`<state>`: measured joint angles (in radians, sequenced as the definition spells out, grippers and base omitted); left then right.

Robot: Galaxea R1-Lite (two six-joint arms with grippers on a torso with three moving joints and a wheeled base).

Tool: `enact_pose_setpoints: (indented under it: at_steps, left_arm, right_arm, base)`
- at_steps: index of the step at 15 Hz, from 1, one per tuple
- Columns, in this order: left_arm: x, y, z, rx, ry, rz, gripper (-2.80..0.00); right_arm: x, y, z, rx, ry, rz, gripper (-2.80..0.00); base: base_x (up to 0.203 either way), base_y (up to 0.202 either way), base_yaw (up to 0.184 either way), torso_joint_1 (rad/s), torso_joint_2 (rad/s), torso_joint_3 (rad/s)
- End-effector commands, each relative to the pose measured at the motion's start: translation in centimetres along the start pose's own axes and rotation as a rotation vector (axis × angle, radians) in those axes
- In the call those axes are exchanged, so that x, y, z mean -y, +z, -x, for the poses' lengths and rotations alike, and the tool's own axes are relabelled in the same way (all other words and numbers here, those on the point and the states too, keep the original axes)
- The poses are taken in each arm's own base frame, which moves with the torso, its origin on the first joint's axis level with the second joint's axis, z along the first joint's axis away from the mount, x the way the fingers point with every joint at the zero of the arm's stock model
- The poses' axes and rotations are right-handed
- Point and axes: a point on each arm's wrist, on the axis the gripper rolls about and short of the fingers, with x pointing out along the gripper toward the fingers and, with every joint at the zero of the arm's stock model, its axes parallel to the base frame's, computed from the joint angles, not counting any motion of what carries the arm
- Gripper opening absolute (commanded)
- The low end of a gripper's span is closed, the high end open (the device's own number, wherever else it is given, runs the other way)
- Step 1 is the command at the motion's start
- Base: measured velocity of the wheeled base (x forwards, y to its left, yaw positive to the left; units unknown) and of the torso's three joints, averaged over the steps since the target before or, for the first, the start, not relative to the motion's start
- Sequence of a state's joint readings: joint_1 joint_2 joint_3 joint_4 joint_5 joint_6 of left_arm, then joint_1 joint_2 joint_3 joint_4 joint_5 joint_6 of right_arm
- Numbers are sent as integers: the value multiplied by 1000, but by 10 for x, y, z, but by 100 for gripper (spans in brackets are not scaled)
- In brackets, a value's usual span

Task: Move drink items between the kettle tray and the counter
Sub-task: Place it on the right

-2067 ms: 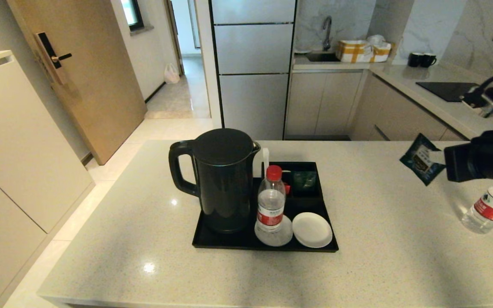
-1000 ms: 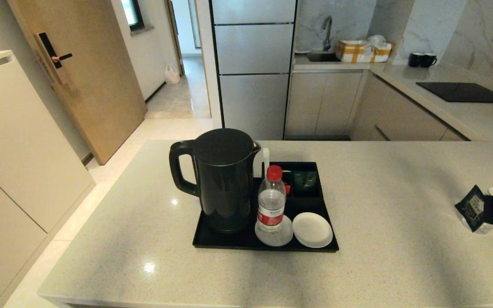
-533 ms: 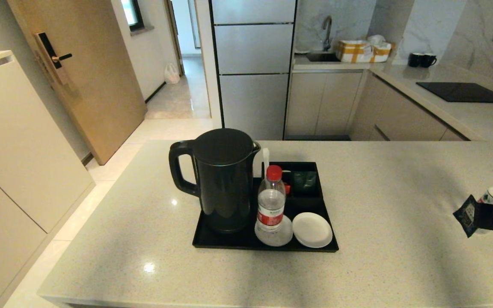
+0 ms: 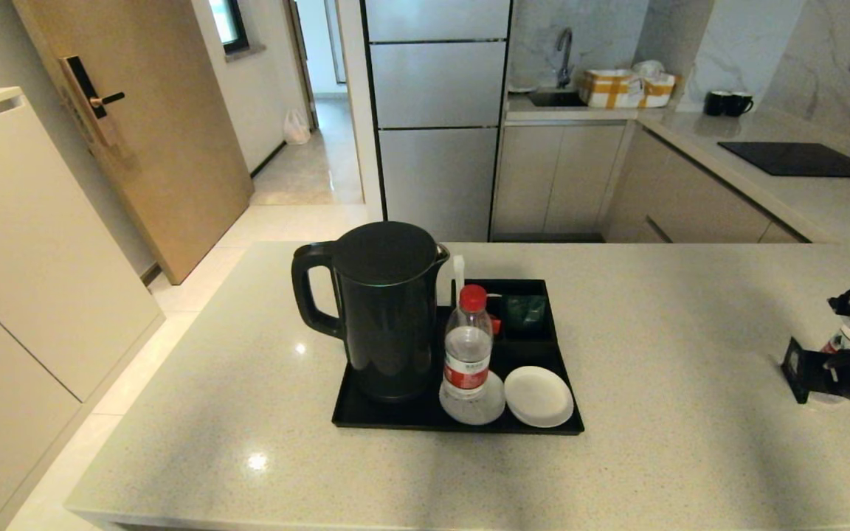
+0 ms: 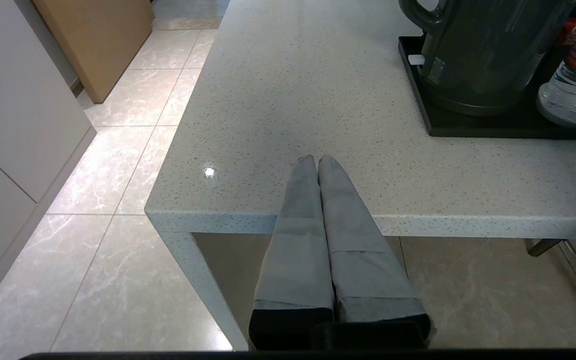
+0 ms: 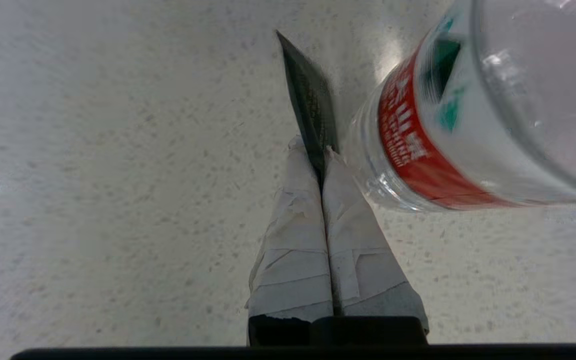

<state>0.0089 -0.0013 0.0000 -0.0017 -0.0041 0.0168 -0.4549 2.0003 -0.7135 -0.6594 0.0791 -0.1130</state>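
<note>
My right gripper [image 6: 318, 150] is shut on a flat dark green sachet [image 6: 309, 95], held edge-on low over the counter [image 4: 654, 332] at its far right. In the head view this sachet [image 4: 794, 377] pokes out left of the gripper [image 4: 812, 372]. A clear water bottle with a red label [image 6: 433, 130] stands right beside it, partly hidden in the head view [image 4: 842, 338]. On the black kettle tray [image 4: 462, 424] a second red-capped bottle [image 4: 467, 346] stands on a coaster, and another green sachet [image 4: 526, 311] lies in a rear compartment. My left gripper [image 5: 316, 159] is shut and empty at the counter's near left edge.
The tall black kettle [image 4: 384, 310] fills the tray's left half. A bare round white coaster [image 4: 539, 396] lies at the tray's front right. In the left wrist view the kettle [image 5: 478, 45] and the tray rim [image 5: 468, 131] are off to one side of the fingers.
My right gripper has come down from mid-air with the sachet, moving right and toward the counter beside the right-hand bottle. Tray items and left arm have not moved.
</note>
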Motion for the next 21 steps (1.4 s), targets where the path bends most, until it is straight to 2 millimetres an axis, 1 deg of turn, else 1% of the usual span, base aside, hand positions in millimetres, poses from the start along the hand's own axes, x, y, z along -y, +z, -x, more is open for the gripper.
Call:
enact_pose_setpoints:
  at_steps: [1, 6, 7, 10, 13, 16, 18, 21]
  left_arm:
    - [0, 0, 0, -3, 0, 0, -280]
    - [0, 0, 0, -3, 0, 0, -280]
    - [0, 0, 0, -3, 1, -1, -280]
    - [0, 0, 0, -3, 0, 0, -280]
    - [0, 0, 0, -3, 0, 0, -280]
    - [0, 0, 0, -3, 0, -1, -280]
    - [0, 0, 0, -3, 0, -2, -280]
    - [0, 0, 0, -3, 0, 0, -280]
  right_arm:
    - [0, -5, -9, -20, 2, -2, -280]
    - [1, -1, -5, -8, -1, 0, -280]
    - [1, 1, -3, -1, -1, -12, -280]
    - [-2, 13, 15, 37, 4, -20, -280]
    - [-2, 23, 23, 34, 8, -50, -280]
    - [0, 20, 22, 8, 26, -64, -280]
    - [0, 19, 19, 2, 37, -110, -280]
    - [3, 18, 19, -2, 40, -118, -280]
  base:
    - [0, 0, 0, 0, 0, 0]
    - [0, 0, 0, 0, 0, 0]
    - [0, 0, 0, 0, 0, 0]
    - [0, 0, 0, 0, 0, 0]
    - [0, 0, 0, 0, 0, 0]
    - [0, 0, 0, 0, 0, 0]
    - [0, 0, 0, 0, 0, 0]
    - [0, 0, 0, 0, 0, 0]
